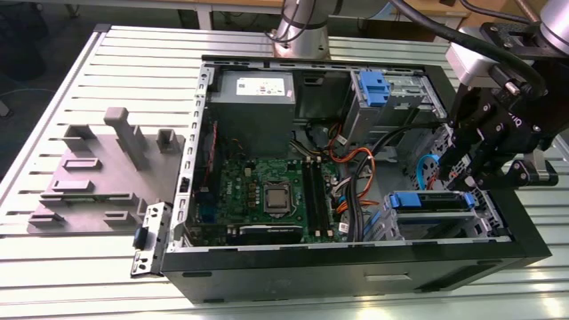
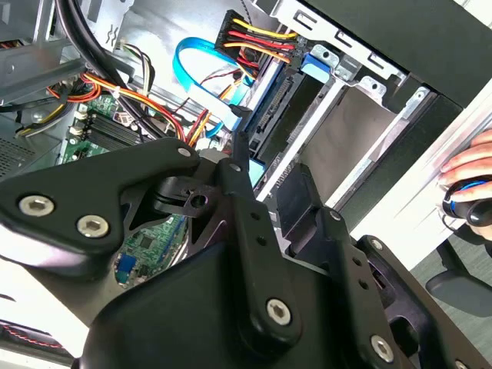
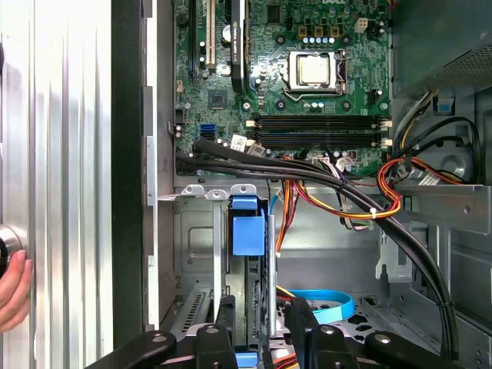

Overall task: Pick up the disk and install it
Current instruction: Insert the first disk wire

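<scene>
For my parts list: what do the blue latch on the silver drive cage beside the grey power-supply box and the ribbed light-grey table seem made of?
The blue latch looks like moulded plastic: even saturated colour, dull sheen, in the exterior view. The ribbed light-grey table looks like bare metal, probably aluminium: pale brushed shine and straight parallel grooves.

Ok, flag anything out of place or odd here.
A person's hand rests on a dark round device just past the table, beside the computer case where the gripper hovers. Nothing inside looks damaged or askew.
</scene>
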### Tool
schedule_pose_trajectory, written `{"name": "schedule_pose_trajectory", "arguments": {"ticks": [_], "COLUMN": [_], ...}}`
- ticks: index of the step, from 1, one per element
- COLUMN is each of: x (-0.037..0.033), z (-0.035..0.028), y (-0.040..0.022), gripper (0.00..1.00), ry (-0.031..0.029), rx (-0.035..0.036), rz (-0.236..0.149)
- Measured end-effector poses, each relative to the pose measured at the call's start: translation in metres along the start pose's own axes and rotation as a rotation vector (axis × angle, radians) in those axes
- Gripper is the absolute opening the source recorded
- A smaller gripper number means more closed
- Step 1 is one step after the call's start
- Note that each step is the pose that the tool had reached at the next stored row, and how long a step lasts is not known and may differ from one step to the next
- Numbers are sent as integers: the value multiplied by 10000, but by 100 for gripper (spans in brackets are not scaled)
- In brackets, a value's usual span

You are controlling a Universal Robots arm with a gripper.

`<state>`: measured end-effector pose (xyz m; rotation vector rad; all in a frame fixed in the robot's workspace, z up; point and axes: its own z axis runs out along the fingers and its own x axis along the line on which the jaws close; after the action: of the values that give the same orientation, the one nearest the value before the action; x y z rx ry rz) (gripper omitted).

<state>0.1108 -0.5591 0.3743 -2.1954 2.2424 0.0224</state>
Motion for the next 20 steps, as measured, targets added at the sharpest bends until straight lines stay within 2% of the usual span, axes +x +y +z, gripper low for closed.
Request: {"name": "schedule_pose_trajectory", "arguments": {"ticks": [6,12,16,20], "x": [-17,-77,-97,-113], "z": [0,2,18,68], "y": [0,-2,-43,-98], "gripper": [42,42,42,42], "ry": [-1,0,-1,1], "rx": [0,0,-3,-33], "rz": [-1,0,0,0]}}
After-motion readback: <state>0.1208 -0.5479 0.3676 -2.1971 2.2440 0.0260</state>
